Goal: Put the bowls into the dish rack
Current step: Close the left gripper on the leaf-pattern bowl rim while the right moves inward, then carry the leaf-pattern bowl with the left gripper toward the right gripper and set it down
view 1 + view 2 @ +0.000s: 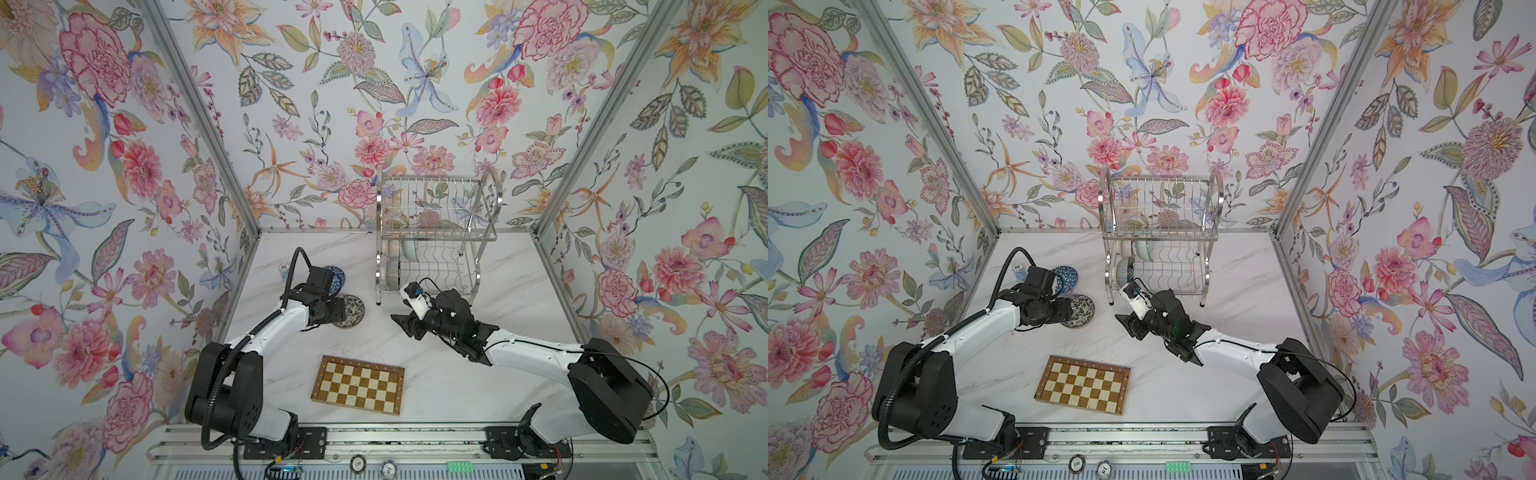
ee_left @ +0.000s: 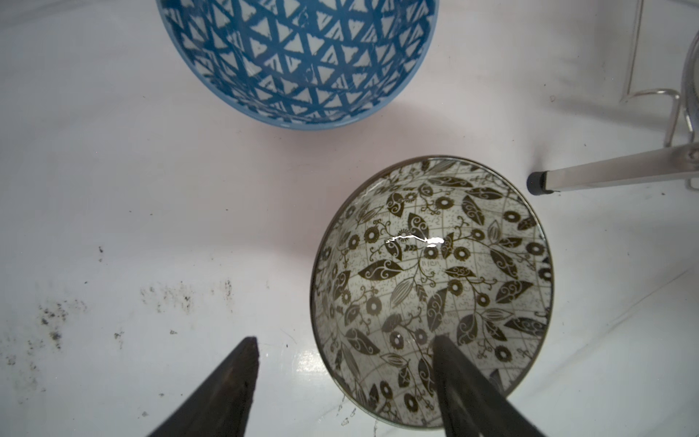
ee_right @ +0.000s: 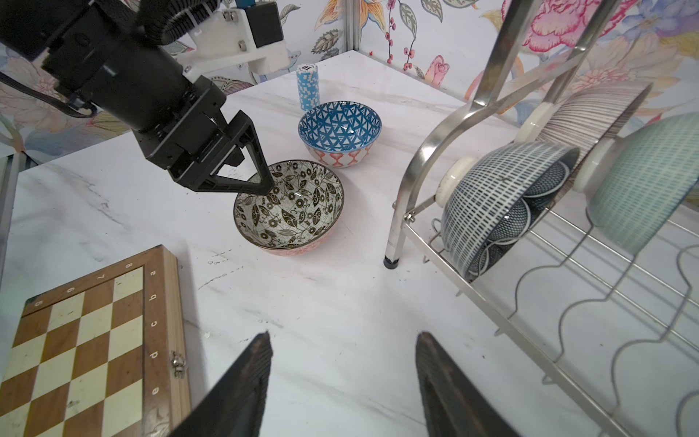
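The black-and-white floral bowl (image 1: 354,309) (image 3: 289,204) sits upright on the white table. My left gripper (image 2: 344,340) (image 3: 261,185) is open and straddles the bowl's near rim, one finger inside the bowl (image 2: 431,287) and the other outside. Just behind stands the blue lattice bowl (image 2: 299,56) (image 3: 340,128). The dish rack (image 1: 436,232) (image 1: 1158,232) holds three bowls on edge in its lower tier: a dark navy one (image 3: 503,204), a pale green one (image 3: 643,178) and a lined one (image 3: 590,113). My right gripper (image 3: 344,335) (image 1: 401,326) hangs open and empty over bare table in front of the rack.
A checkered wooden board (image 1: 358,384) (image 3: 83,340) lies near the table's front. A stack of blue poker chips (image 3: 307,87) stands behind the lattice bowl. The rack's front leg (image 2: 537,183) is close to the floral bowl. Flowered walls close in three sides.
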Motion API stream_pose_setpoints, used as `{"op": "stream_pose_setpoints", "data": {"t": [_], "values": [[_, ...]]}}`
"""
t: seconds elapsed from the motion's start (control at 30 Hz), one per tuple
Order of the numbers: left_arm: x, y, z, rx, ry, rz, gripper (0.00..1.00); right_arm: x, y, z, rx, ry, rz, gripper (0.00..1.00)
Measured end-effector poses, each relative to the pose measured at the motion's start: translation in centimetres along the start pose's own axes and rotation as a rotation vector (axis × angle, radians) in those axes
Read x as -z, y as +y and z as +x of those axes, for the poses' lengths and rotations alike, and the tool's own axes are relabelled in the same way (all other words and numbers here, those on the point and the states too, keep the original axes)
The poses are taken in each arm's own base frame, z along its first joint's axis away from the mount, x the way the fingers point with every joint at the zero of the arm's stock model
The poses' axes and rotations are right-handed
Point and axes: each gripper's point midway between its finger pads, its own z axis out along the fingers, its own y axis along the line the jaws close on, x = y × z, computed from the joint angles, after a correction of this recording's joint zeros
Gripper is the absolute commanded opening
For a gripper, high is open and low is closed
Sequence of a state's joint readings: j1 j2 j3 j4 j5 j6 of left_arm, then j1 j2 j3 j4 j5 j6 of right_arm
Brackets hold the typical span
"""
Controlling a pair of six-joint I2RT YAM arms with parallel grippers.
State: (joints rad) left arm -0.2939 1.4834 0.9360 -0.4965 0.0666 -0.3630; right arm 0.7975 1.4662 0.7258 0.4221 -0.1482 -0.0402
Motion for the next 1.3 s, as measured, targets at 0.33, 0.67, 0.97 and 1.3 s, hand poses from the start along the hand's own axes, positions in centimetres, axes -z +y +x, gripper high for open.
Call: {"op": "stream_pose_setpoints", "data": {"t": [0.33,0.67,0.97,1.3], "values": [[-1.8,0.5,0.9,0.027,0.052,-0.032,0.58,-0.2,-0.2,0.5,0.003,0.019,0.009,0.63],[-3.7,0.7,1.3,0.057,0.077,-0.051,0.38,-0.4,-0.7,0.8,0.002,0.030,0.035,0.63],[-4.0,0.4,0.7,0.077,0.059,-0.039,0.14,-0.5,-1.0,0.9,0.000,0.035,0.055,0.63],[-3.1,-0.6,0.2,0.050,0.044,0.011,0.04,-0.2,-2.9,0.3,-0.077,0.004,0.095,0.63]]}}
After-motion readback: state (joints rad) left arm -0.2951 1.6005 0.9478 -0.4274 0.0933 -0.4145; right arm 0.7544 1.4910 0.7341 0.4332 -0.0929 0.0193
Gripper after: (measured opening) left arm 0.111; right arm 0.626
